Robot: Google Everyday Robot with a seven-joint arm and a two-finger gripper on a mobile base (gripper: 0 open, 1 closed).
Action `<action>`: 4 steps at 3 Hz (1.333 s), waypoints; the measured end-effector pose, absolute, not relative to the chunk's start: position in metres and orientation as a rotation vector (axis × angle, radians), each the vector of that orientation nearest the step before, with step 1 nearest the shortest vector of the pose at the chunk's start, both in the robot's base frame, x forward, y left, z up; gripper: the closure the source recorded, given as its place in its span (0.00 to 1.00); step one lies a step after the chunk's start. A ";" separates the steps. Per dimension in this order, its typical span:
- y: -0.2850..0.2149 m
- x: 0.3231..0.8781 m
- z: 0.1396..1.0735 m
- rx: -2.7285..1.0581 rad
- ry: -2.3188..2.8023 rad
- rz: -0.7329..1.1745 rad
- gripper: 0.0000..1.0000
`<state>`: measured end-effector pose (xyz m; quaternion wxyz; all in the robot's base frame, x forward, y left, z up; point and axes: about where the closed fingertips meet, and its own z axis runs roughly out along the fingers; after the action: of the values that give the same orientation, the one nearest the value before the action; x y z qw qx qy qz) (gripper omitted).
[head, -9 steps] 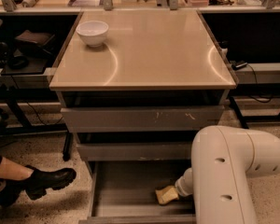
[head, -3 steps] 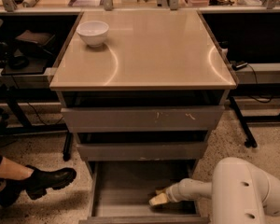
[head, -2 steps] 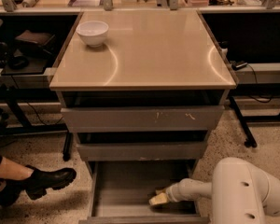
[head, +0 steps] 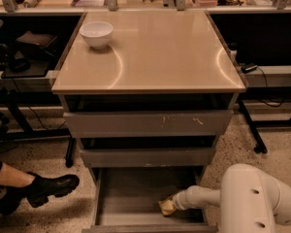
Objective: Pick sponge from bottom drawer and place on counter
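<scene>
The sponge [head: 166, 207], a small yellow block, lies on the floor of the open bottom drawer [head: 128, 195], near its front right. My gripper [head: 173, 205] is down inside the drawer, reaching in from the right, with its tip right at the sponge's right side. The white arm [head: 254, 198] fills the lower right corner. The beige counter [head: 150, 57] tops the grey cabinet above the drawer.
A white bowl [head: 97, 33] stands on the counter's back left corner. Two drawers with grey fronts [head: 148, 124] sit above the bottom one. A person's leg and black boot [head: 46, 188] rest on the floor at left. Benches with metal posts stand behind and beside.
Since three seconds ago the arm has dropped lower and reached further left into the drawer, and the sponge shows slightly further left. Over the last second my gripper has started closing.
</scene>
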<state>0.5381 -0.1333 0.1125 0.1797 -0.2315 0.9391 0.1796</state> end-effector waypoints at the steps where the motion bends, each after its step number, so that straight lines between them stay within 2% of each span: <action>1: -0.133 0.538 0.113 -0.654 2.654 0.507 0.65; 2: -0.142 0.544 0.131 -0.652 2.620 0.488 0.89; 3: -0.174 0.568 0.194 -0.610 2.565 0.483 1.00; 4: -0.236 0.605 0.294 -0.535 2.489 0.481 1.00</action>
<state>0.6049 -0.2356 0.2944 0.2720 -0.1988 0.9244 0.1788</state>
